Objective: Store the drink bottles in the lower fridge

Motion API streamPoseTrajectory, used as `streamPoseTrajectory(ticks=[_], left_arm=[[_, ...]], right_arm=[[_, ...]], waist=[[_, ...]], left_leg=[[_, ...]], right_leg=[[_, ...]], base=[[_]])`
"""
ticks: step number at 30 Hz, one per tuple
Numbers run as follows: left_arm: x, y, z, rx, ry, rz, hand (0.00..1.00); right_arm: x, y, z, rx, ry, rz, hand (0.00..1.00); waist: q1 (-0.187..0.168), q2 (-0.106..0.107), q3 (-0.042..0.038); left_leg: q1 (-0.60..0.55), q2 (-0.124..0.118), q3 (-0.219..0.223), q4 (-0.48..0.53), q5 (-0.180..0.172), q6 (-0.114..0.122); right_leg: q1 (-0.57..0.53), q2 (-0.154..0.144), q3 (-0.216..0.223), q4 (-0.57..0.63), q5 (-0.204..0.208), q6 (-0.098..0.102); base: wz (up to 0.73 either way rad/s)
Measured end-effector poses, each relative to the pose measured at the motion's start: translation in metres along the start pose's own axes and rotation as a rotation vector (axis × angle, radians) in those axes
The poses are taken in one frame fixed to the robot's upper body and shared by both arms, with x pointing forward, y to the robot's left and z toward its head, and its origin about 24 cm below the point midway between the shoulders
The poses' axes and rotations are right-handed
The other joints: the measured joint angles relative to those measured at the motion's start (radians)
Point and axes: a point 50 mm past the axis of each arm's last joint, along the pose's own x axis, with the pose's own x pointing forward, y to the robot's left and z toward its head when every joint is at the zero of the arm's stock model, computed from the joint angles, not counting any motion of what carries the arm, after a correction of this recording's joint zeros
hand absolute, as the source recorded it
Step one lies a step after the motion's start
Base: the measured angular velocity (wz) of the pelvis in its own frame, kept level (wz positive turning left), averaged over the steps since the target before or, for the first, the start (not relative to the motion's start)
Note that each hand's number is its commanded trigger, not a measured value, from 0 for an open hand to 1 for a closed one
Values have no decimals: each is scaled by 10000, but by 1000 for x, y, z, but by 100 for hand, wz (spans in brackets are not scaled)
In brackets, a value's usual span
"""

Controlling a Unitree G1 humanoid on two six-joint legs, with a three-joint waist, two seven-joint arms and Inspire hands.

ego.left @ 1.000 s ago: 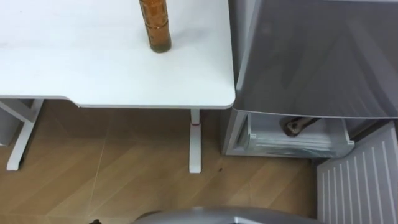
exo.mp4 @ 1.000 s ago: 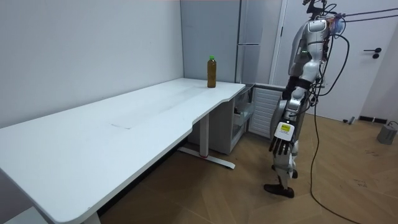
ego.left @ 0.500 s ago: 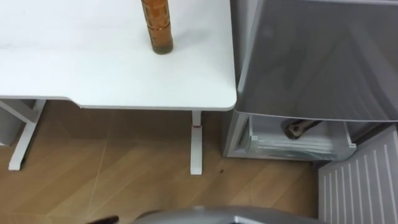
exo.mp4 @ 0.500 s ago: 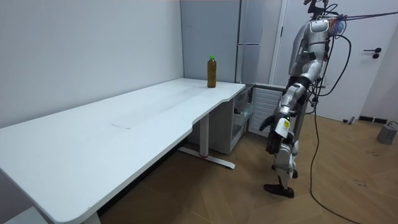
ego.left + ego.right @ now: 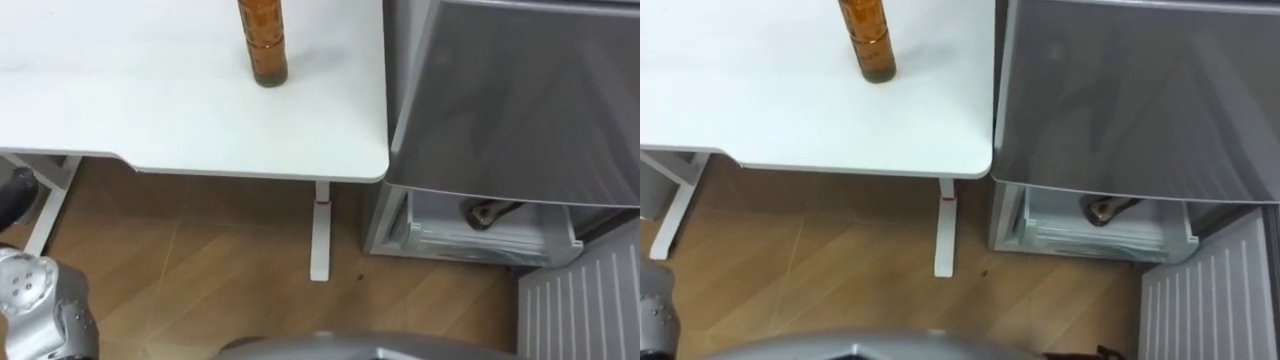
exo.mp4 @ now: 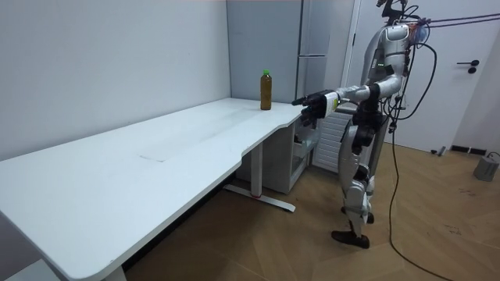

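The room view shows the robot standing on the wooden floor at the table's far end, just in front of the fridge, with its left arm held out level towards the table corner. The left hand (image 6: 312, 105) hangs in the air beside that corner, its fingers stretched out and holding nothing. It is apart from the bottle (image 6: 266, 90), which lies at its 9 o'clock. That view also shows the bottle's green cap (image 6: 266, 72), which the eye views cut off.

In the eye views the brown drink bottle stands upright on the white table (image 5: 150, 110), at 12 o'clock, and the silver left forearm enters at 8 o'clock. The grey fridge (image 5: 520, 90) fills 2 o'clock, hard against the table's edge. Below it, at 4 o'clock, the lower drawer (image 5: 490, 240) is pulled out, and a dark object (image 5: 487, 212) lies inside, too small to tell what it is. A white ribbed door panel (image 5: 585, 305) stands open at 5 o'clock, and the table leg (image 5: 320, 235) rises at 6 o'clock.

Nothing stands between hand and bottle. A small grey pail (image 6: 488, 166) sits on the floor at the room view's far right
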Motion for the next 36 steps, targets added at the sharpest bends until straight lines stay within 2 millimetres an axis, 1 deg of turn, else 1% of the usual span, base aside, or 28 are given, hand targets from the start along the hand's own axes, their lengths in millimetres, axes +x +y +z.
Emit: streamPoseTrajectory(ticks=[2,5,7,10,13,16,17,18,20,21,23,27,31,33,36], left_arm=[[-1,-4,9,-138,-434,-205,0],[-5,-16,17,-447,-686,-841,0],[-10,-26,23,-760,-802,-1539,0],[-15,-35,23,-816,-741,-2339,0],[-27,-53,27,-1010,-861,-3851,0],[-32,-63,30,-1118,-934,-4738,0],[-34,-68,32,-1200,-1011,-5093,0],[-37,-74,34,-1278,-1103,-5437,0],[-41,-83,38,-1257,-1328,-5888,0],[-43,-88,40,-1246,-1422,-6176,0],[-45,-91,40,-1237,-1422,-6535,0],[-51,-97,33,-978,-1105,-7345,0],[-52,-98,30,-812,-894,-7622,0],[-52,-98,28,-737,-778,-7646,0],[-53,-99,25,-626,-593,-7811,0]], right_arm=[[0,1,0,-50,-4,67,0],[0,1,-2,-156,71,248,0],[0,2,-3,-252,118,371,0],[0,3,-2,-264,102,415,0],[0,5,-3,-246,119,538,0],[0,5,-4,-224,137,610,0],[0,6,-4,-217,154,621,0],[0,6,-4,-216,136,629,0],[0,7,-3,-241,72,638,0],[0,7,-3,-243,65,638,0],[0,8,-2,-276,42,654,0],[0,8,-5,-114,122,524,0],[0,7,-7,-45,245,412,0],[0,7,-8,-42,319,333,0],[0,4,-11,-246,535,213,0]], waist=[[-165,-37,18],[-204,-45,35],[-422,-37,51],[-632,-34,69],[-947,-25,65],[-1014,-16,67],[-1044,-1,54],[-1058,-32,47],[-1084,-40,80],[-1161,-47,86],[-1277,-55,92],[-1332,-41,120],[-1470,-40,121],[-1507,10,127],[-1583,75,126]], left_leg=[[-53,-10,-79,25,0,0],[-74,-5,-39,76,1,1],[-115,-5,-40,74,1,2],[-81,6,-1,68,1,2],[-86,22,55,87,1,1],[-68,31,89,60,1,1],[-70,35,110,28,1,1],[-70,38,191,12,4,1],[-65,40,275,11,5,2],[-63,33,277,12,5,3],[-54,30,292,5,5,3],[-86,49,359,5,5,3],[-66,55,384,4,5,3],[-48,80,491,4,4,4],[-43,108,592,-7,4,5]], right_leg=[[-3,-6,-85,0,0,0],[-23,-10,-83,7,2,-1],[-47,-4,-80,7,3,-2],[-35,20,41,15,5,-4],[-60,34,154,1,9,-11],[-93,46,268,0,9,-11],[-144,54,340,11,9,-12],[-190,56,405,25,12,-14],[-209,49,416,23,25,-8],[-213,37,401,22,33,-1],[-223,32,409,23,35,1],[-294,34,438,28,40,-7],[-289,43,484,36,47,-13],[-321,71,691,36,69,-16],[-388,93,843,103,87,-11]], base=[[10],[0],[0],[-6],[-6],[-10],[-16],[-15],[-10],[-5],[-5],[-4],[-1],[-15],[-13]])
